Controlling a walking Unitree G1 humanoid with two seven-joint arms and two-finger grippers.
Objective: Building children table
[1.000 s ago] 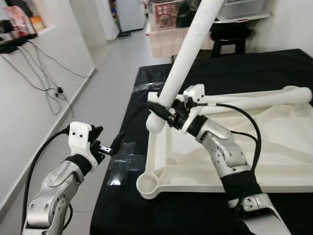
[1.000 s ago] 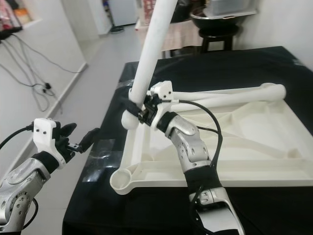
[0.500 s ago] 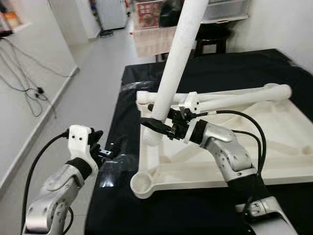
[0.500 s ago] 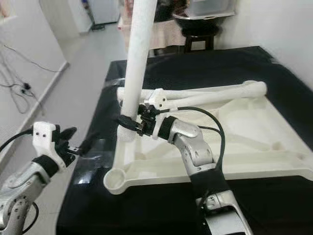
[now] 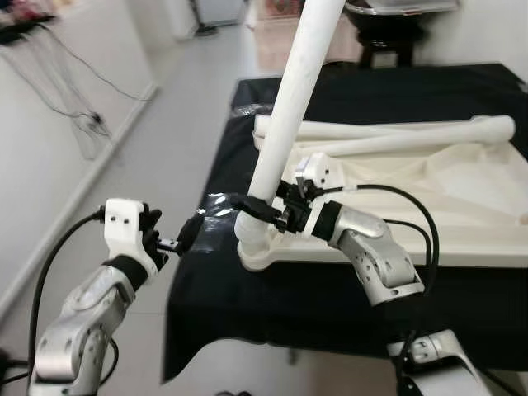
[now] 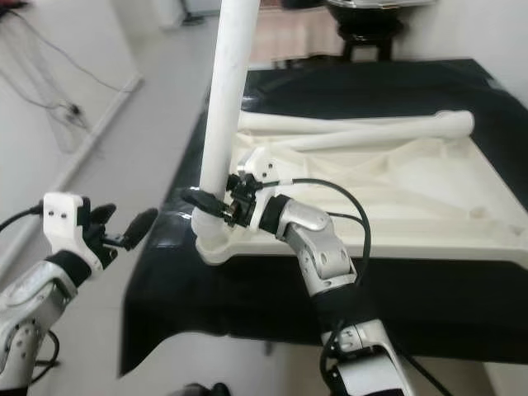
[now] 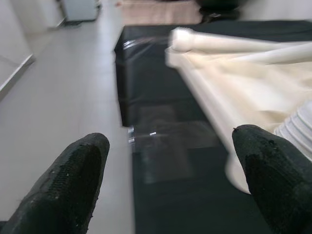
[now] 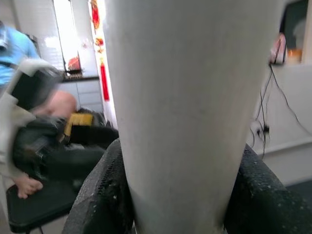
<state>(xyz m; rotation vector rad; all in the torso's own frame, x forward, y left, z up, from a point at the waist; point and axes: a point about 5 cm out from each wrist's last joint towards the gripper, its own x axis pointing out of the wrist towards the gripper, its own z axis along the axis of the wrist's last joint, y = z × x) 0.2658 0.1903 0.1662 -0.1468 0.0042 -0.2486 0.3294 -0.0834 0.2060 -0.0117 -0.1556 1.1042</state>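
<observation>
The right gripper [image 5: 266,213] is clamped around the lower end of a white table leg [image 5: 290,106], its black fingers [image 8: 100,197] pressed against both sides of the tube. The leg stands tilted, its threaded foot held in the air, clear of the near left corner socket of the upturned white tabletop [image 5: 429,198]. The tabletop lies underside up on a black-covered table [image 5: 247,289]. Two more white legs [image 5: 388,132] lie along the tabletop's far edge.

The left gripper [image 5: 175,242] hovers off the black table's left edge, level with that same corner socket, fingers [image 7: 73,180] spread wide and holding nothing. A person sits blurred in the right wrist view's background [image 8: 29,112].
</observation>
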